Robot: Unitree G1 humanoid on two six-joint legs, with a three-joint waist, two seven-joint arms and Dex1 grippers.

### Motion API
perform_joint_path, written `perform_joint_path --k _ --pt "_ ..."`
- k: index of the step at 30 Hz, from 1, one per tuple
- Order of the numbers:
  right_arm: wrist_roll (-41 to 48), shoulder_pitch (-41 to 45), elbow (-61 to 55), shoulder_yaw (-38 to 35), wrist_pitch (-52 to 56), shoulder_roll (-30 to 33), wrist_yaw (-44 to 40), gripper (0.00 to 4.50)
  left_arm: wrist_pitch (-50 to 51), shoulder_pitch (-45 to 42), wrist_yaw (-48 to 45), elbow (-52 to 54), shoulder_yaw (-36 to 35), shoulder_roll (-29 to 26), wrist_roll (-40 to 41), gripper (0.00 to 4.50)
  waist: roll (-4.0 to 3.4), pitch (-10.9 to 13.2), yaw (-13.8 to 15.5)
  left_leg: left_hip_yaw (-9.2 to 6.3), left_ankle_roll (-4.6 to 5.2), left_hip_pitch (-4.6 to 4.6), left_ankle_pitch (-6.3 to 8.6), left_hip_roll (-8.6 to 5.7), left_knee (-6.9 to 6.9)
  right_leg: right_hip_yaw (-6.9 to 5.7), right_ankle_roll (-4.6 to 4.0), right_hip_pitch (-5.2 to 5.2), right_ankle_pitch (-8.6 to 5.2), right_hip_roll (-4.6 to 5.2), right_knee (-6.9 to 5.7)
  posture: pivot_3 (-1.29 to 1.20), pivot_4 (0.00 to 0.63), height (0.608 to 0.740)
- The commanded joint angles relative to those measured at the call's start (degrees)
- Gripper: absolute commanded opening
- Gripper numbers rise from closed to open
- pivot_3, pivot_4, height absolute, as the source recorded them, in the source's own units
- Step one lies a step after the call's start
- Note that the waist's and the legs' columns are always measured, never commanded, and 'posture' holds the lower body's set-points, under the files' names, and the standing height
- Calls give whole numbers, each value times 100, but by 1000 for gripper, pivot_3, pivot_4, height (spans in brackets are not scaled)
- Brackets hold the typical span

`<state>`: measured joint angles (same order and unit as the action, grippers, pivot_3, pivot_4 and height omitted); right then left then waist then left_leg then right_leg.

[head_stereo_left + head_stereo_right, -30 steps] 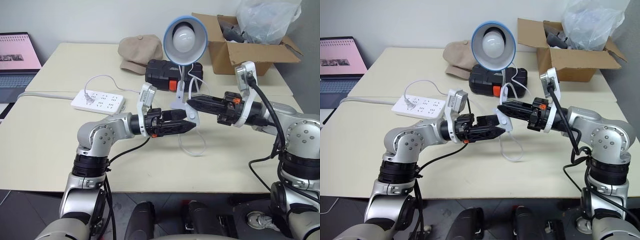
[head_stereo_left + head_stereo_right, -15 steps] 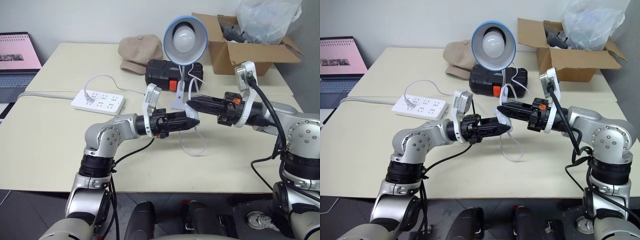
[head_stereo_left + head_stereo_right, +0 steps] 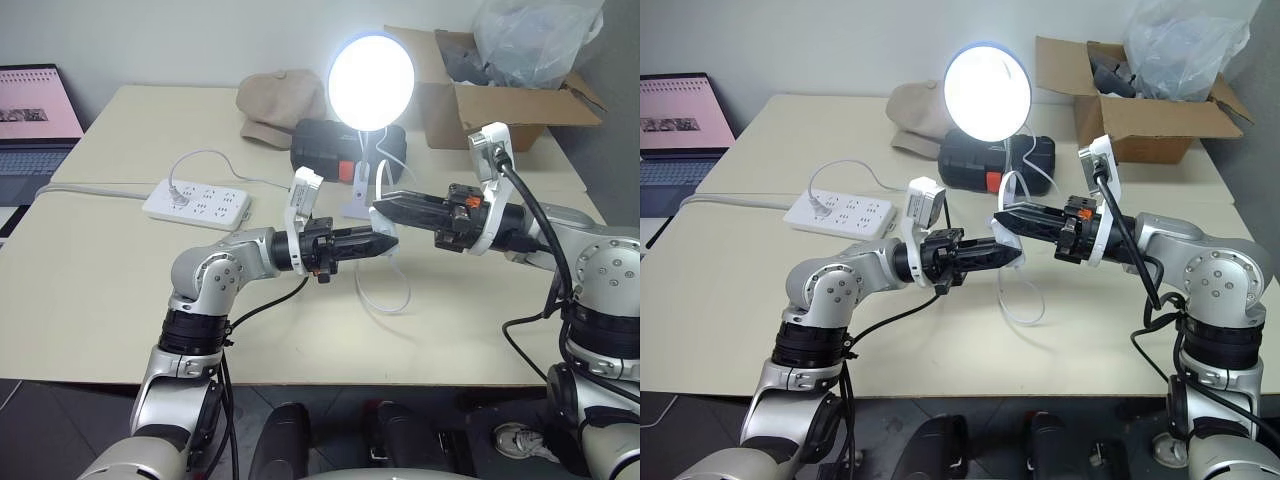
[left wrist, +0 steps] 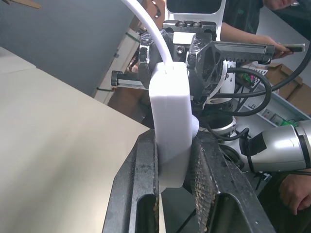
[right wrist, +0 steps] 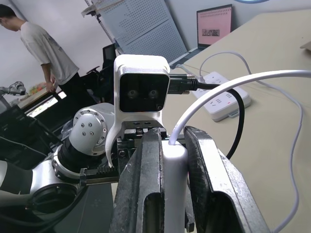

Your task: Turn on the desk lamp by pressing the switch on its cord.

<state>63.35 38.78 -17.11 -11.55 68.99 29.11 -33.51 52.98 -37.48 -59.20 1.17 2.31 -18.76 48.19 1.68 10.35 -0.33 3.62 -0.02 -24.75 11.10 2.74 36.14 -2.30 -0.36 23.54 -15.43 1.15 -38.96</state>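
The left gripper (image 3: pixel 388 241) is closed on the switch (image 4: pixel 170 126), a white oblong housing on the cord (image 3: pixel 385 300). In the left wrist view the two black fingers (image 4: pixel 138 194) press the housing from both sides, and the cord leaves its far end. The right gripper (image 3: pixel 380 208) is also closed on the same switch from the opposite end; in the right wrist view its fingers (image 5: pixel 146 189) flank the white housing, with the cord arching away above them. Both grippers point toward each other and meet tip to tip above the table (image 3: pixel 90 290), in front of the lamp's base.

The desk lamp (image 3: pixel 371 82) stands at the middle of the table, behind the two grippers. Its shade faces the camera and the bulb is lit, glowing bright white across the whole shade. The thin neck runs down to the white clamp base (image 3: pixel 357 200), which sits just beside a black case (image 3: pixel 325 145).

From the switch, the cord hangs in a loop that rests on the table below the grippers. A white power strip (image 3: pixel 195 203) lies to the robot's left of the lamp, with a white plug inserted in it. A beige cap (image 3: pixel 280 105) lies behind the black case. An open cardboard box (image 3: pixel 490 105) stands at the far right corner. A laptop (image 3: pixel 35 125) sits off the table's left edge.
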Motion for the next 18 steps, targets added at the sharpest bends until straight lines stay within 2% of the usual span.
perform_joint_path --k 1,3,4,13,15,18 --pt "136 145 -113 -13 -121 56 -34 322 27 -34 20 71 -202 9 187 521 0 0 0 0 0 0 0 0 0 0 0 0 0 0 0 0 150 740" --pt "137 149 -110 -8 -124 49 -26 322 39 -46 41 66 -205 -16 170 521 0 0 0 0 0 0 0 0 0 0 0 0 0 0 0 0 150 740" --pt "141 149 -109 -9 -125 48 -25 322 56 -50 38 66 -198 -26 176 1213 0 0 0 0 0 0 0 0 0 0 0 0 0 0 0 0 150 740" --pt "103 80 -70 -15 -178 71 48 317 -157 22 -231 170 -37 -354 -60 2879 0 0 -1 -1 0 0 0 1 0 -1 0 0 0 -1 0 0 150 740" --pt "109 32 -53 -55 -163 81 120 316 -437 127 -358 297 116 -562 -345 3199 0 0 -2 -1 0 0 0 1 0 -1 0 0 0 -1 1 0 150 740" --pt "115 -51 18 -132 -86 146 287 316 -1540 338 -507 479 489 -966 -1313 3927 0 0 -2 2 0 0 0 1 -2 1 0 1 0 0 2 0 150 740"
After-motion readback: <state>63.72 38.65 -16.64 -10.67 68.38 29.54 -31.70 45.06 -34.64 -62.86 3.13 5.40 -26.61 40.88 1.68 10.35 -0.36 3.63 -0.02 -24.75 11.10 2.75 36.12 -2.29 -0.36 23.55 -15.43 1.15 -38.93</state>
